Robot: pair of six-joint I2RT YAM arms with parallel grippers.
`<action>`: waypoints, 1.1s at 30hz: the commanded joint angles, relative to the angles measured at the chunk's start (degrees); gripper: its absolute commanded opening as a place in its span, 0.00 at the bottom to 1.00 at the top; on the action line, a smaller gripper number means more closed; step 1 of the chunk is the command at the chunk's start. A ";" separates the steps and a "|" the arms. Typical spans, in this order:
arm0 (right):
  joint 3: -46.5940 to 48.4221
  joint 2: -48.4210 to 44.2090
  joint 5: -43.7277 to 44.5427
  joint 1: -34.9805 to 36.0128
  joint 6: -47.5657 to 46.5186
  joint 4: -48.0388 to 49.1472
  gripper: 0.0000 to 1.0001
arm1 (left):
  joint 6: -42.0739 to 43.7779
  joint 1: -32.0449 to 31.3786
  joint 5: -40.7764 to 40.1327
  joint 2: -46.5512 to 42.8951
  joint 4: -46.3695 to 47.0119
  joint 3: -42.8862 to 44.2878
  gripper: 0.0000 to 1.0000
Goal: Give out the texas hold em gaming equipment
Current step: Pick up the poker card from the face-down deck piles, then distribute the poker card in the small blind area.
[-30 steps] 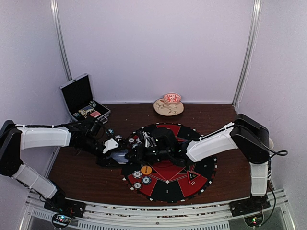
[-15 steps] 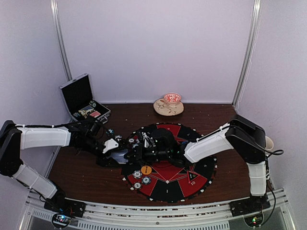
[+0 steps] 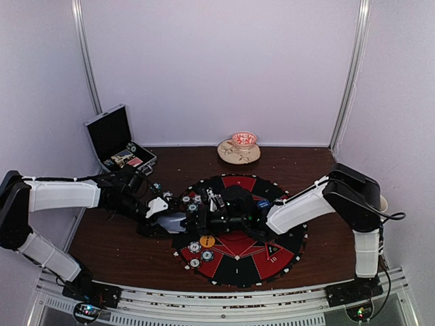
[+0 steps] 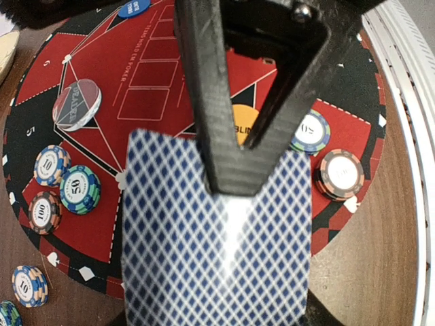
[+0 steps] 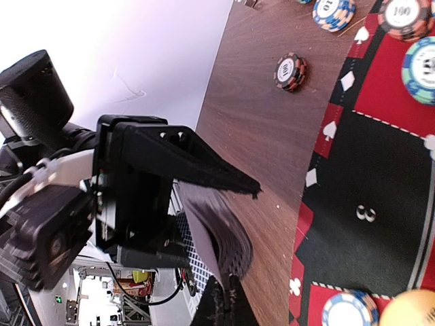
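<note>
- Left wrist view: the cards (image 4: 204,258), blue diamond backs showing, fill the lower frame as one pack. The right gripper (image 4: 231,183) reaches in from above, and its two fingers meet, closed on the pack's far edge.
- Right wrist view: the left gripper (image 5: 231,224) clamps the pack between its fingers, with the cards slightly fanned. The right gripper's tips pinch the fan's near corner. Whether they hold one card or several cannot be told.
- Below the right fingers lies the mat (image 4: 156,75). Chips (image 4: 79,190) stand in small stacks to either side of the pack, and an orange disc (image 4: 239,129) shows through the gap between the right fingers.
- Risk 1: a pinch so near the edge may slip, so a card could drop askew onto the chips.
- Risk 2: neighbouring cards may be dragged out by friction, giving a double deal.
- Risk 3: a pull across the left fingers' clamp could loosen the whole pack and spill it.
</note>
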 commanded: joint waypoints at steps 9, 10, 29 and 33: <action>-13.50 -13.59 3.75 -3.96 -2.01 0.19 0.00 | 0.84 0.46 0.90 0.28 1.63 -0.23 0.52; -14.49 -14.55 3.91 -4.45 -2.09 0.17 0.00 | 0.84 0.48 0.84 0.29 1.67 -0.22 0.53; -22.45 -29.16 1.61 -27.79 -7.85 -13.42 0.00 | 0.83 0.51 1.22 -0.50 1.62 -0.48 0.52; -20.79 -26.29 -0.55 -32.63 -8.62 -14.09 0.00 | 0.93 0.51 1.23 -0.42 1.57 -0.57 0.52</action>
